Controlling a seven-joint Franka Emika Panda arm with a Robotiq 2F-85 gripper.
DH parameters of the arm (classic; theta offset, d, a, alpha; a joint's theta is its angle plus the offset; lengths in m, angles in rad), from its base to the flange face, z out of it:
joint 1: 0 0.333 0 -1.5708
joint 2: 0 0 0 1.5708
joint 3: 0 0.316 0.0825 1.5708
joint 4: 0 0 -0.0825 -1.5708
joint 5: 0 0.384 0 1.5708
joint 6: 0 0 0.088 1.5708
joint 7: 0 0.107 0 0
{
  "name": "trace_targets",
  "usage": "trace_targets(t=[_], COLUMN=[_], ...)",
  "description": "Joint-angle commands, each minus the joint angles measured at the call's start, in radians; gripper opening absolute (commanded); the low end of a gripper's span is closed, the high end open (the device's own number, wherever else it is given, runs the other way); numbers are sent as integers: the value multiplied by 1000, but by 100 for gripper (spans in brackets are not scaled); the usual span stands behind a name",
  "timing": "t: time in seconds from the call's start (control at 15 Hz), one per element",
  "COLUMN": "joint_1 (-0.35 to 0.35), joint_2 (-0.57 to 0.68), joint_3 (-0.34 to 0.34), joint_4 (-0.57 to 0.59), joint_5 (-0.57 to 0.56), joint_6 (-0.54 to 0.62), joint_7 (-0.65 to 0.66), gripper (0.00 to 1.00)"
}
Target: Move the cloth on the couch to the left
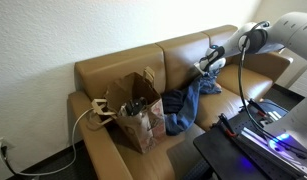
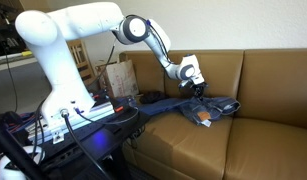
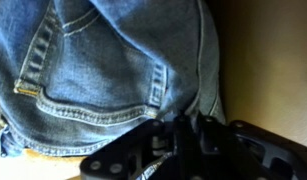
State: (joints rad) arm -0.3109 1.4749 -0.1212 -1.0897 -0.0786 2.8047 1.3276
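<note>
- Looking at the jeans (image 1: 183, 105): rumpled blue denim on the middle seat of the tan leather couch (image 1: 123, 65), one part running up toward the backrest
- In an exterior view the jeans (image 2: 188, 108) lie spread fairly flat across the cushion, with the arm reaching over from the side
- Fingers (image 3: 163, 138) are right down at the denim in the wrist view. They are dark and blurred, but they are pinching fabric, not just resting on it
- Brown paper bag (image 1: 138, 115) with handles stands on the end seat beside the jeans, close to or touching them, and may limit room on that side
- Handling, my read: soft, limp, moderately heavy for cloth. It will drape and trail, not slide as one piece, and smooth leather should give little drag
- Where to grab: a thick fold or seam. The back pocket (image 3: 93, 90) and waistband area give bulk for a secure pinch, while a single layer would likely slip
- Lift enough that the hanging legs clear the cushion before moving sideways
- Labels: small tan patch (image 2: 205, 118) on the denim, too small to read. No legible writing or brand in any view
</note>
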Motion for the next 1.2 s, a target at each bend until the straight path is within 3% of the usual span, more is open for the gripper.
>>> trace_targets(t=[0.0,0.27,0.6,0.67,0.73,0.8,1.0,1.07,1.13], joint_1=[-75,-124,-204,-190,-99,-91,-56,-60,-78], joint_2=[-48,-162,-280,-303,-232,-243,-241,-231,-223], joint_3=[186,359,499,485,390,389,347,377,463], joint_4=[-30,-212,-441,-462,-327,-341,-326,-323,-340], joint_5=[13,2,-31,96,179,233,284,279,308], joint_6=[24,46,28,9,19,15,12,-2,-15], joint_7=[-201,-367,-531,-663,-628,-671,-688,-718,-798], gripper=[1,1,1,1,1,5,5,1,1])
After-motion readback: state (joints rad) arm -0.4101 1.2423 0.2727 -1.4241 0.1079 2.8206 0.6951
